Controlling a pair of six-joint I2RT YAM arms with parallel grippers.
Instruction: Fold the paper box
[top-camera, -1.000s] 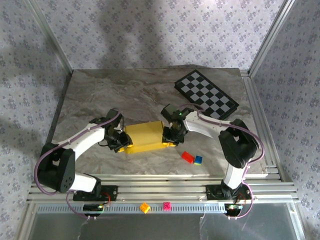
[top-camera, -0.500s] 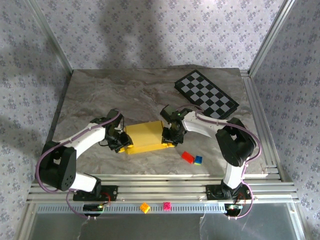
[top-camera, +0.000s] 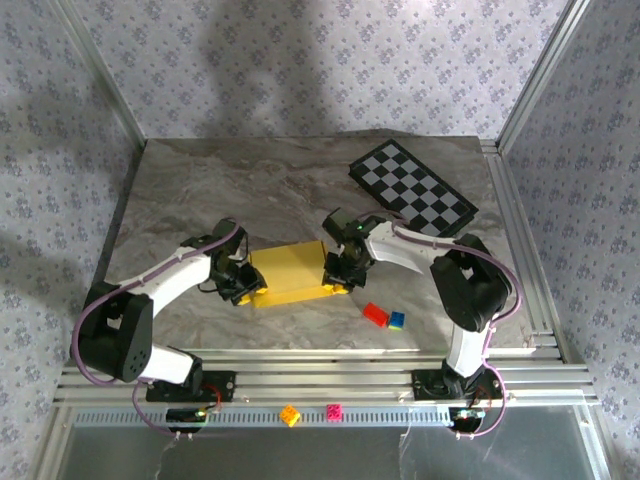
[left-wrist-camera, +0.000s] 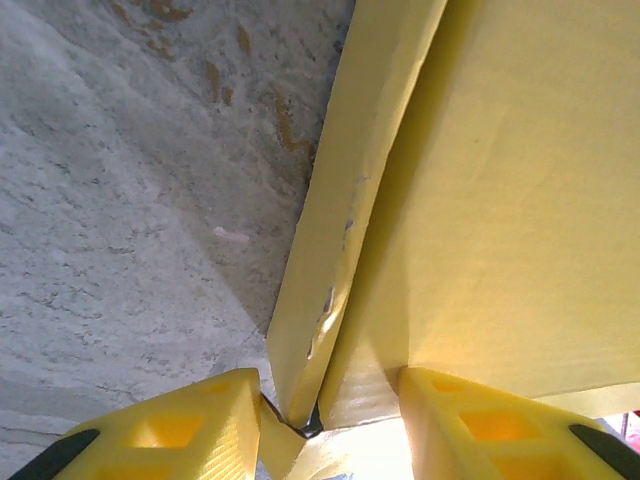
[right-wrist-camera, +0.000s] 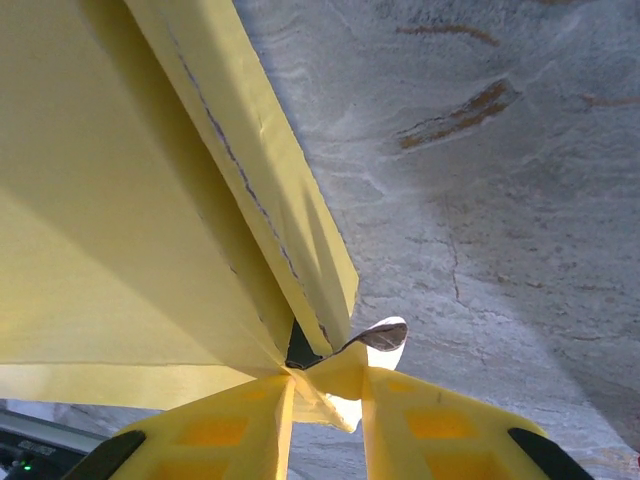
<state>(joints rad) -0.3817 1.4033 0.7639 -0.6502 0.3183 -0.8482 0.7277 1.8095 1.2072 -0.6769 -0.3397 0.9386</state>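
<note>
Here the box (top-camera: 292, 273) lies as a low yellow block near the middle of the desk (top-camera: 200, 190), its long axis running from 9 to 3 o'clock.

At its 9 o'clock end the left end effector (top-camera: 243, 283) is clamped on it. The left wrist view shows a narrow side strip folded against the broad panel, with both layers squeezed between the fingers (left-wrist-camera: 200, 440).

At the 3 o'clock end the right end effector (top-camera: 338, 272) pinches a creased corner in the same way, with cardboard wedged between its fingers (right-wrist-camera: 215, 430).

Holding both ends at once probably keeps the walls from springing open while the end flaps are pressed home. I cannot tell whether any tab has locked.

A red brick (top-camera: 375, 313) and a blue brick (top-camera: 397, 320) sit near the box at its 5 o'clock. The mat (top-camera: 415, 188) lies well apart at 1 o'clock.
</note>
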